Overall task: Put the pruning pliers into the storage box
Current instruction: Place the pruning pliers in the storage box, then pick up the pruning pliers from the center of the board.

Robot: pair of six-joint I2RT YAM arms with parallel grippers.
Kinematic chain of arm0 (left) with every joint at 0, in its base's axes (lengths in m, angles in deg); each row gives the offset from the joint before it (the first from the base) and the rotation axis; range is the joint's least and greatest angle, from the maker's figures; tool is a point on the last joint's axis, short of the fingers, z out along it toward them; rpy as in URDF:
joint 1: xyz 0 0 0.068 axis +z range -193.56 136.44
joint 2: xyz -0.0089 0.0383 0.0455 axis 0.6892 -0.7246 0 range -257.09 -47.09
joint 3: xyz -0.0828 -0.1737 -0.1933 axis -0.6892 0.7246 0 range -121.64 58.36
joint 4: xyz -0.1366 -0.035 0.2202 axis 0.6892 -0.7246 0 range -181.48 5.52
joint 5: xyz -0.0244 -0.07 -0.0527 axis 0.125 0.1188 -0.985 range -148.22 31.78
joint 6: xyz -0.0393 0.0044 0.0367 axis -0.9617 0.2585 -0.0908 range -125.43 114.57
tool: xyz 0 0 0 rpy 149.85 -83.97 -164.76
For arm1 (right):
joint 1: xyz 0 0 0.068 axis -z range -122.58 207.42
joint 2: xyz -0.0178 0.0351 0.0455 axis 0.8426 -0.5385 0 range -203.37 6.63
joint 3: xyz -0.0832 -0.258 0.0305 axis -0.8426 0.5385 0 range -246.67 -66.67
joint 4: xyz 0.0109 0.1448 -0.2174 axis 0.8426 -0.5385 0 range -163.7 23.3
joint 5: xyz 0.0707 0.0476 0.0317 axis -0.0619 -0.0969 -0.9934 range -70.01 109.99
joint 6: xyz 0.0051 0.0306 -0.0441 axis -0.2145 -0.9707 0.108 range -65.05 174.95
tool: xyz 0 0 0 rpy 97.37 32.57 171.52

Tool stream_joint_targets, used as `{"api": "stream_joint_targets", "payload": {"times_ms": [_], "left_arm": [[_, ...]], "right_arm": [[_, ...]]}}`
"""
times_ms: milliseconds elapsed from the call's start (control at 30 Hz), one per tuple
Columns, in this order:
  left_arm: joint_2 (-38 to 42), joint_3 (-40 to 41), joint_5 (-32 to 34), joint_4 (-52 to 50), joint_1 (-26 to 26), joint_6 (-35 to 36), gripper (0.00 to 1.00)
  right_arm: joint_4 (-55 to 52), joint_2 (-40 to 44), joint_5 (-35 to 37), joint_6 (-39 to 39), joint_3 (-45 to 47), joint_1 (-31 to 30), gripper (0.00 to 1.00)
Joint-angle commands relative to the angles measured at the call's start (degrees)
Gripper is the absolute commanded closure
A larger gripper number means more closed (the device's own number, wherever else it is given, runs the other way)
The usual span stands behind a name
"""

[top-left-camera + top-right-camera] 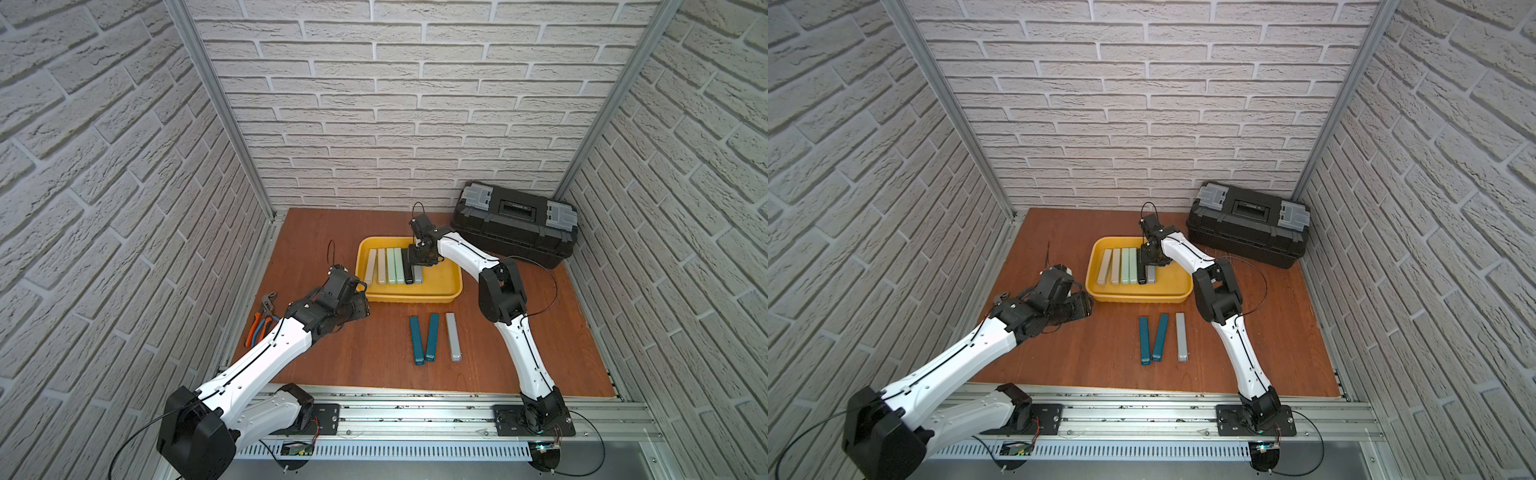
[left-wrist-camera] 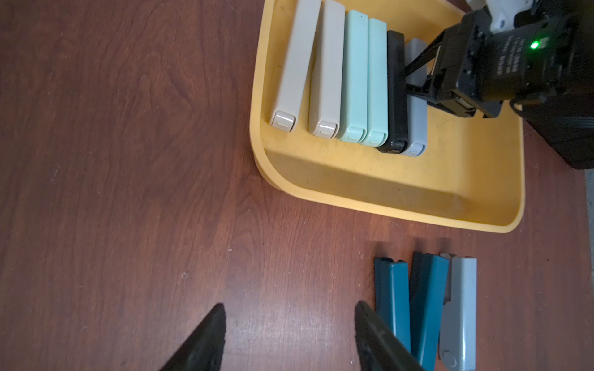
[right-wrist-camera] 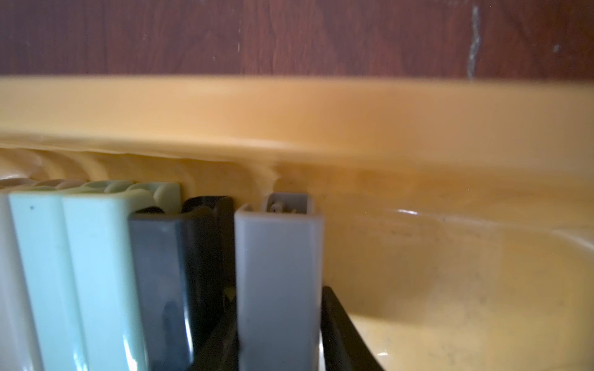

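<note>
Grey among brighter colours, one grey bar (image 2: 418,128) lies in the yellow storage box (image 1: 415,296), at the 3 o'clock end of a row of six. Counted in both top views, that row holds two beige bars (image 2: 297,64), two mint green bars (image 2: 355,74), one black bar (image 2: 397,96) and this grey one. They lie side by side, some touching, and fill the box's 9 o'clock half.

The right gripper (image 2: 409,77) reaches down over the grey bar, one finger on each long side. In the right wrist view the bar runs up between the two black fingers (image 3: 334,314), but whether they pinch it or merely stand against it cannot be told.

Three more bars lie on the wooden table (image 1: 365,353), just past the box's 6 o'clock wall: two teal bars (image 1: 415,338) angled toward each other, and a second grey bar (image 1: 453,336) just beside them at 3 o'clock. That makes nine in all.

The left gripper (image 2: 289,305) hovers at 8 o'clock from the box, near its corner, jaws spread wide over bare wood and holding nothing. One black toolbox (image 1: 515,224) with grey latches sits at 2 o'clock, by the back wall. Orange-handled pliers (image 1: 257,324) lie at 8 o'clock near the table's edge, partly hidden by the left arm (image 1: 266,353).
</note>
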Motion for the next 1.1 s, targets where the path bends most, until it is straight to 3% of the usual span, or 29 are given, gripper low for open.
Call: {"api": "stream_joint_targets", "payload": {"times_ms": [0,200,400,600,833,1067], "left_arm": [[-1.3,-2.0,-0.1,0.6,0.3,1.3,0.36],[-2.7,-3.6,0.0,0.6,0.3,2.6,0.36],[-6.2,-3.9,-0.4,4.8,0.3,2.9,0.36],[-8.8,-5.0,-0.7,6.4,-0.5,4.8,0.33],[-12.7,-5.9,-1.0,7.9,-1.1,5.7,0.33],[-15.8,-8.7,-1.8,7.3,-1.8,6.2,0.33]], "right_arm": [[-1.1,5.9,-0.7,1.7,-0.6,-0.2,0.61],[-2.5,12.4,0.9,3.5,1.3,-0.3,0.61],[-0.9,24.8,6.2,6.3,12.0,-1.1,0.6],[1.1,40.8,12.6,7.0,31.1,-3.0,0.58],[0.9,56.9,14.8,1.0,52.3,-4.6,0.55],[0.8,64.0,13.0,-5.6,67.4,-9.4,0.48]]}}
